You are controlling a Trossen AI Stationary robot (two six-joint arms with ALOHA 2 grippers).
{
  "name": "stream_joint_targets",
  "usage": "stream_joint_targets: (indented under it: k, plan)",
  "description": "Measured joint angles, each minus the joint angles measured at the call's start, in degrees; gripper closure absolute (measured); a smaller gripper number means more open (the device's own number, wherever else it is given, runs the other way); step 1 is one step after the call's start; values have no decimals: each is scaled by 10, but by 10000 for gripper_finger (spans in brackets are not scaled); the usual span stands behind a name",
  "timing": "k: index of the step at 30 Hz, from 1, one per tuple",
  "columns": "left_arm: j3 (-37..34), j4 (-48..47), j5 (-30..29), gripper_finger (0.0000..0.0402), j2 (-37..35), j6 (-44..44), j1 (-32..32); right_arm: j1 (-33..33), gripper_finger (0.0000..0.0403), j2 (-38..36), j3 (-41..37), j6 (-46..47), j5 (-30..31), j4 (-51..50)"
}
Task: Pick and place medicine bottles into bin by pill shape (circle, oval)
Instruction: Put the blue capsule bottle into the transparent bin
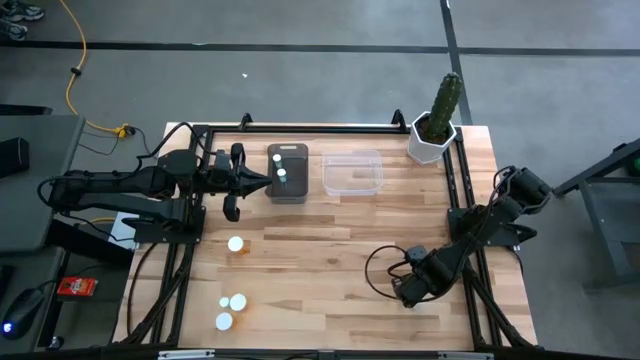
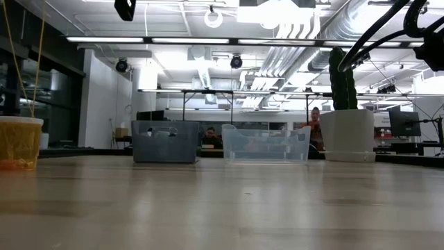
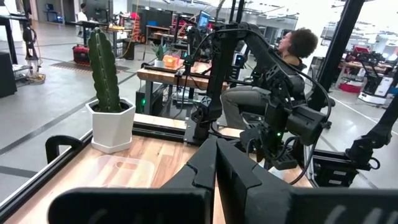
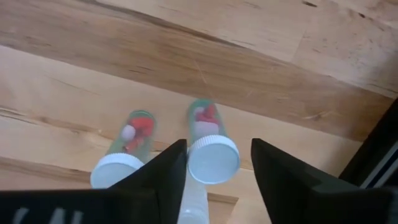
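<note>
1 medicine bottle (image 4: 213, 155) between right tool (image 4: 214, 168) fingers.

We find no readable text, label, brand or number anywhere. We see only blank white caps on the bottles.

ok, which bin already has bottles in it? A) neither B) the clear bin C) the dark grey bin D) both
C: in the high view two white caps sit inside the dark grey bin, while the clear bin next to it shows nothing inside.
</note>
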Motion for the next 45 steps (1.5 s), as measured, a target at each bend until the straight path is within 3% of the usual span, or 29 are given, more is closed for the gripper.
stream_joint_targets:
  k: [11,19,25,30,36,41,45]
  plan:
    - [0,0,0,401,0,0,0,0,300,0,1,-7,0,-1]
    - [0,0,0,401,0,0,0,0,300,-4,1,-20,0,0]
    - [0,0,0,401,0,0,0,0,300,-49,1,-35,20,-25]
    - [0,0,-7,401,0,0,0,0,300,-120,1,-38,103,-70]
    - [0,0,-15,401,0,0,0,-9,300,-204,1,-117,247,-64]
    - [0,0,-15,401,0,-1,0,-32,300,-249,1,-242,347,-14]
    - [0,0,-15,401,0,-2,0,-66,300,-267,1,-372,381,50]
